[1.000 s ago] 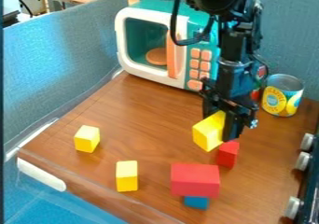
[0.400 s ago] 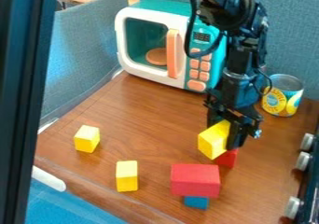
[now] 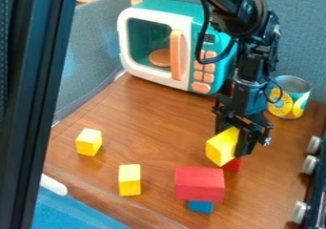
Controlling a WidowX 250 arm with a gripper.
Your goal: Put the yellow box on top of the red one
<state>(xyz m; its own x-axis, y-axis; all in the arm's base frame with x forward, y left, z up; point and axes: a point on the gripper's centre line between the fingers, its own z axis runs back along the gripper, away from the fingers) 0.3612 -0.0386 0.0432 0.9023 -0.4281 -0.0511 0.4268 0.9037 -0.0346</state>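
yellow box [image 3: 221, 148] hanging tilted in the gripper [image 3: 231, 143], right by the small red block [image 3: 233, 164]

and here we are, right of centre, where the black arm [image 3: 248, 61] is coming in from the top edge and the gripper is pointing down at the work! its pincer is closing around the yellow box, one finger on the far side, the other pressing along the right side, and the box is leaning at a slant, its near end sticking out toward the lower left. just below, the small red block is peeking out, partly hiding behind the yellow box; whether the two are touching, i am not able to tell from this angle.

down in front, what a neat little stack: a large red block [image 3: 199, 184] is lying over a blue block [image 3: 200, 207], whose front is showing underneath. over on the left, a yellow cube [image 3: 88, 142] is sitting on the brown tabletop [image 3: 159, 123], and nearer the front edge a taller yellow block [image 3: 129, 180] is standing upright.

at the back, a teal and white toy microwave [image 3: 166, 6] is facing the blocks, and a can [image 3: 290, 99] is standing to the right of the arm. pale knobs [image 3: 309, 164] are lining the right edge, while a dark post [image 3: 38, 104] is running down the left side.
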